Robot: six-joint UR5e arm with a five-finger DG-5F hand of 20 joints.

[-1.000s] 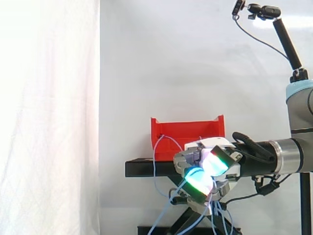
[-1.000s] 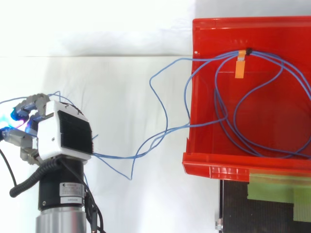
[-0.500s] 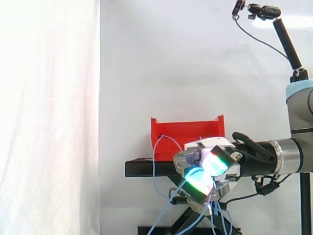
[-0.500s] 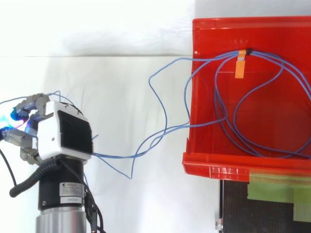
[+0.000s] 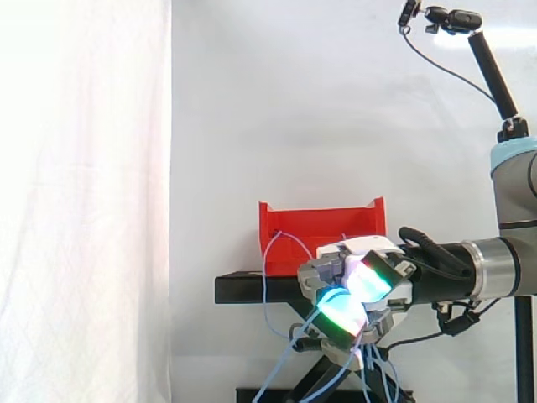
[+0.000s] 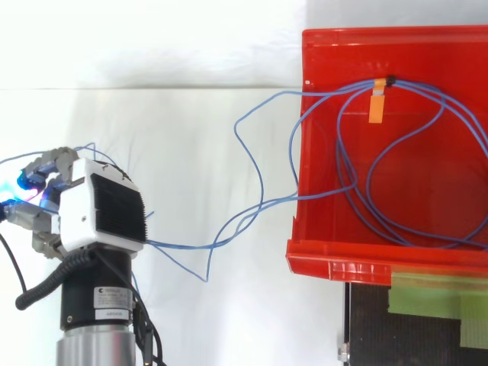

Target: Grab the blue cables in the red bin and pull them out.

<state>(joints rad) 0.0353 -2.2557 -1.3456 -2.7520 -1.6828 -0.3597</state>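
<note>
The red bin (image 6: 320, 252) stands on a black stand, and the same bin (image 5: 323, 225) shows in the side view. Thin blue cables (image 6: 366, 183) loop inside it, held at the far wall by an orange tag (image 6: 376, 103). Part of the bundle (image 6: 255, 168) spills over the bin's left wall and trails to my hand (image 6: 99, 210). In the top view the hand sits well left of the bin. Its fingers are curled round the cable strands, which hang down below the hand (image 5: 357, 281) in the side view, where it is lower than the bin's rim.
The black stand (image 5: 252, 288) carries the bin, with a scissor frame below it. Green tape (image 6: 435, 297) lies on the stand's near end. A camera on a black pole (image 5: 495, 71) rises at the upper right. A white curtain hangs behind.
</note>
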